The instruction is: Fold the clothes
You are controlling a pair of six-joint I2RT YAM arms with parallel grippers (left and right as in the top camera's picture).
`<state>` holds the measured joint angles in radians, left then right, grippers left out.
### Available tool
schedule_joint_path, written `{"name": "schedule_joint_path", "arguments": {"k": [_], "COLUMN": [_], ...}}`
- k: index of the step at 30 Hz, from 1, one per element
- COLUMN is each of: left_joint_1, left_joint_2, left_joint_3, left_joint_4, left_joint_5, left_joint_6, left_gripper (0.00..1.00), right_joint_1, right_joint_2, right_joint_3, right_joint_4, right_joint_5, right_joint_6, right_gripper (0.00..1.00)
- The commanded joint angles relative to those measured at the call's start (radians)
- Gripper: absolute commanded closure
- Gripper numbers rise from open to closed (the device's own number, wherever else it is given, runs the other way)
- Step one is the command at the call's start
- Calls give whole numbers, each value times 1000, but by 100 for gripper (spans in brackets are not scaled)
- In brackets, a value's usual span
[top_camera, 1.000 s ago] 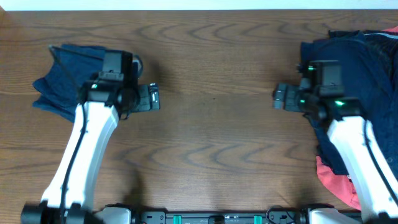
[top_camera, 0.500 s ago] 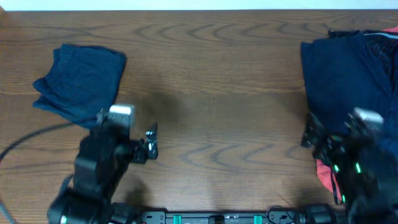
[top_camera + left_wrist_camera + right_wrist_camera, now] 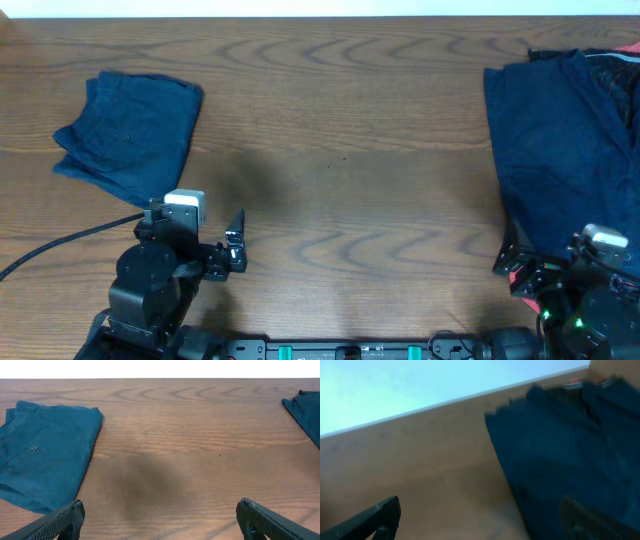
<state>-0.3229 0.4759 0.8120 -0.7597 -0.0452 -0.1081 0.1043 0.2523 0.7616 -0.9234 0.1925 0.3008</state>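
Observation:
A folded navy garment [image 3: 128, 136] lies at the table's far left; it also shows in the left wrist view [image 3: 42, 452]. A heap of navy clothes [image 3: 565, 150] lies at the right, with a dark striped piece [image 3: 612, 62] at its far corner and a bit of coral-red [image 3: 520, 280] at its near edge. The heap also shows, blurred, in the right wrist view [image 3: 560, 445]. My left gripper [image 3: 236, 240] is open and empty near the front edge, right of the folded garment. My right gripper [image 3: 505, 258] is open and empty at the heap's near-left edge.
The wooden table [image 3: 340, 150] runs between the two piles. A black cable [image 3: 60, 240] trails left from my left arm. The table's far edge meets a pale wall [image 3: 410, 385].
Both arms have pulled back from the piles toward the front edge of the table. The folded garment at the left now lies uncovered. Both grippers stay open.

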Motion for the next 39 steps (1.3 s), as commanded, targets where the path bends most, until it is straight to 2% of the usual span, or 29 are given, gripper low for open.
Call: {"name": "schedule_joint_path", "arguments": {"k": [1,7,19,23,28,30,39], "left_joint_1": [-4,-4,-4,-4,-4,-4,-4], "left_joint_2": [1,1,1,1,1,1,1], "left_joint_3": [-4,-4,-4,-4,-4,-4,-4], "left_joint_4": [-3,-3,-3,-3,-3,-3,-3], "left_joint_5": [-16,-16,-16,-16,-16,-16,-16], "left_joint_6": [-13,-13,-13,-13,-13,-13,-13], "left_gripper": [2,2,2,2,2,2,2], "right_joint_1": [14,14,14,13,-13,-18,-17], "right_joint_2": [-3,-3,-42,-105,-252,-243,-247], "right_joint_3": [-6,-6,-9,-67,-301,-373,-709], "right_joint_4": [-64,-243,-221,-148,77,184,875], "right_joint_5": [13,13,20,20,-20,-54,-77], "right_joint_6": [10,10,16,-73,-128,-141,-255], "right_gripper": [1,1,1,1,1,1,1]}}
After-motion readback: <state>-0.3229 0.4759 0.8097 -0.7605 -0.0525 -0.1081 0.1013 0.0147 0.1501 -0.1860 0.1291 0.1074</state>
